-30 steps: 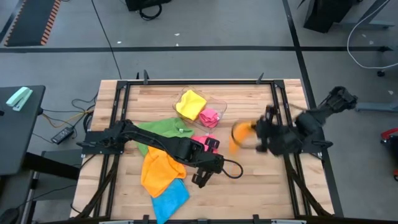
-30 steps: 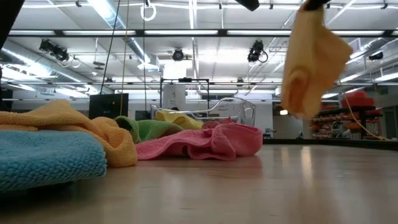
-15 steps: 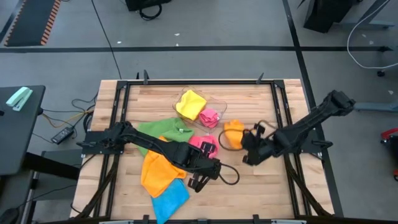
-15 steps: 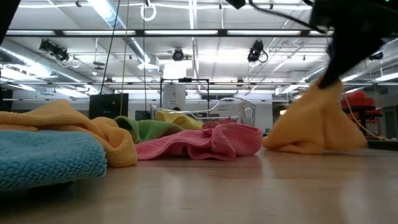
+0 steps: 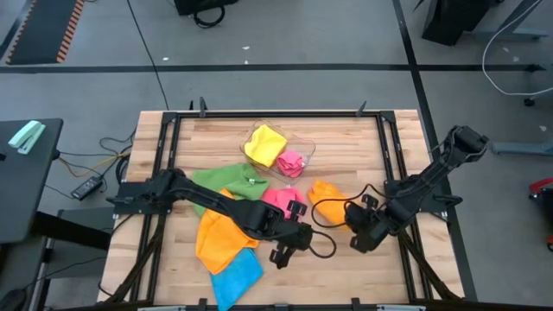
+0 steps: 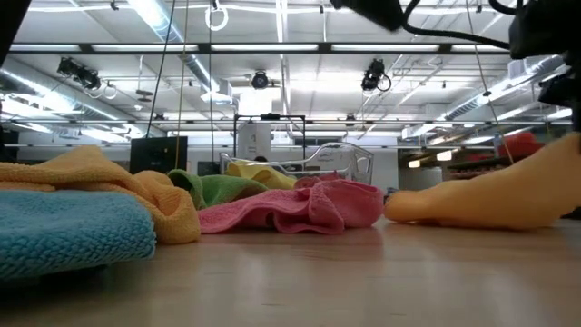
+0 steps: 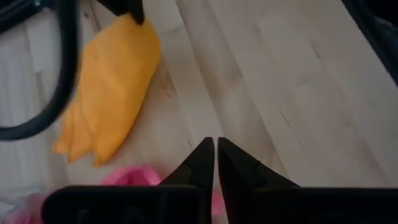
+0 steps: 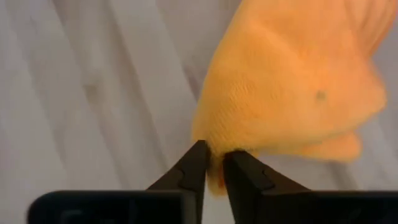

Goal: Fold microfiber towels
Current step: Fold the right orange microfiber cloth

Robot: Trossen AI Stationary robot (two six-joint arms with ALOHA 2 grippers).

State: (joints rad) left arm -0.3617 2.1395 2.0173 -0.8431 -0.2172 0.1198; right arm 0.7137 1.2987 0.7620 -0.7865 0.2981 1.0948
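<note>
Orange towel point(image 5: 327, 195) is partly lifted, its edge pinched by right end effector point(image 8: 213, 163); left end effector point(image 7: 215, 154) clenched, empty.

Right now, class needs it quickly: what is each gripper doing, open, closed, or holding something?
Left gripper: closed, holding nothing, over bare wooden table.
Right gripper: nearly closed on the edge of the soft orange microfiber towel.

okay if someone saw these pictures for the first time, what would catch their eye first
Probably the orange towel partly lifted off the wooden table right of centre, its edge between the right gripper's fingers. Next, the bright heap at left: green towel, pink towel, blue towel, with the left gripper hovering nearby.
</note>
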